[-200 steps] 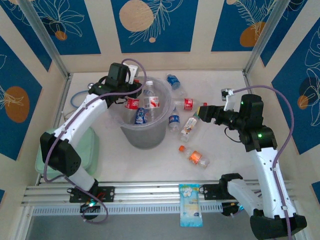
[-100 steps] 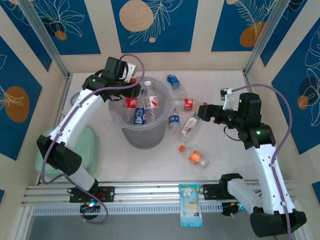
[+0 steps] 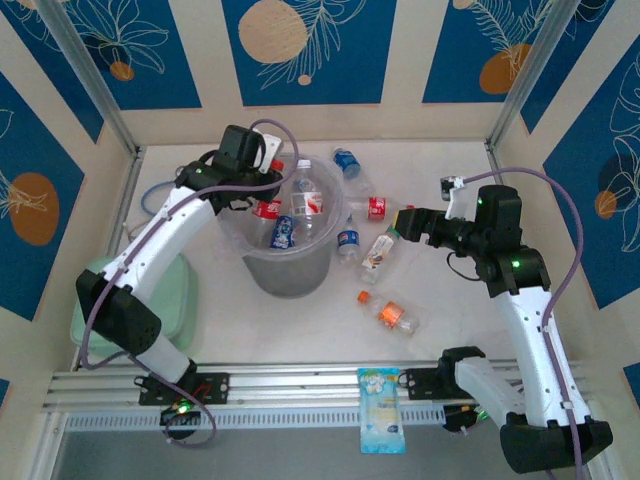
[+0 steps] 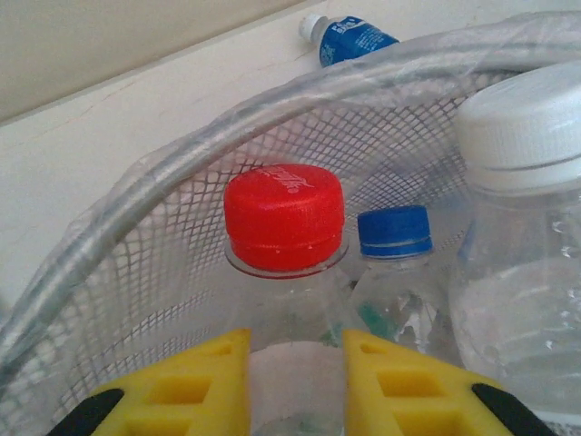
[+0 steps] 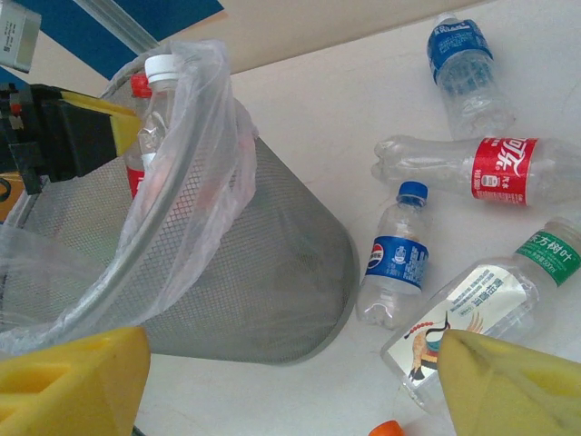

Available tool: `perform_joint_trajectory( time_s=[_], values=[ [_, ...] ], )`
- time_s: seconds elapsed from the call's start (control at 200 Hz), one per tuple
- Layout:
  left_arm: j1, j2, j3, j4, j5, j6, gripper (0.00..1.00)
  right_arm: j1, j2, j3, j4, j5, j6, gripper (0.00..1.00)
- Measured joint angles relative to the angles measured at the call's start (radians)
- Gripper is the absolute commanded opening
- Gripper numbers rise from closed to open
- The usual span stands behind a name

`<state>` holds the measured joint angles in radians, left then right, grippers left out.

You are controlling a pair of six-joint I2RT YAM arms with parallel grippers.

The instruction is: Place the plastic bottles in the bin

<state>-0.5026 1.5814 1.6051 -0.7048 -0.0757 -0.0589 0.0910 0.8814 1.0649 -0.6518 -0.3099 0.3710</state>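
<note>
Over the bin (image 3: 290, 275): left gripper (image 4: 297, 341) narrowed beside red-capped bottle (image 4: 284, 218) standing inside; grip cannot be told.
Right gripper (image 5: 290, 334): wide open, empty.
Plastic bottles (image 5: 397, 263): some inside bin, others on counter (image 3: 300, 330).

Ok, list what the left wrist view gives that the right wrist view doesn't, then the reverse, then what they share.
Left wrist view: a blue-capped bottle inside the bin, and the left gripper with its fingers either side of the red-capped bottle just below its cap. Right wrist view: the open right gripper and bottles on the table, among them a Coca-Cola bottle, a Pepsi bottle and a green-labelled bottle. Both: the bin, the left gripper, the red-capped bottle and a white-capped bottle.
</note>
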Motion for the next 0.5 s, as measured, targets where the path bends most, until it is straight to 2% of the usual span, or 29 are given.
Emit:
perform_joint_trajectory(
  time_s=[0.125, 0.305, 0.365, 0.425, 0.5],
  values=[
    [0.0, -0.026, -0.063, 0.051, -0.006, -0.018, 0.22, 0.0, 0.014, 0.0, 0.0, 0.006, 0.003, 0.83],
    [0.0, -0.032, -0.084, 0.077, -0.004, -0.045, 0.23, -0.01, 0.069, 0.0, -0.014, 0.047, 0.031, 0.85],
    [0.0, -0.036, -0.084, 0.074, -0.005, -0.047, 0.26, -0.035, 0.106, 0.0, -0.023, 0.056, 0.061, 0.85],
    [0.0, -0.041, -0.084, 0.069, -0.01, -0.05, 0.34, -0.063, 0.146, 0.0, -0.022, 0.067, 0.101, 0.88],
    [0.0, -0.048, -0.078, 0.051, -0.015, -0.052, 0.41, -0.085, 0.192, -0.006, -0.006, 0.1, 0.179, 0.83]
  ],
)
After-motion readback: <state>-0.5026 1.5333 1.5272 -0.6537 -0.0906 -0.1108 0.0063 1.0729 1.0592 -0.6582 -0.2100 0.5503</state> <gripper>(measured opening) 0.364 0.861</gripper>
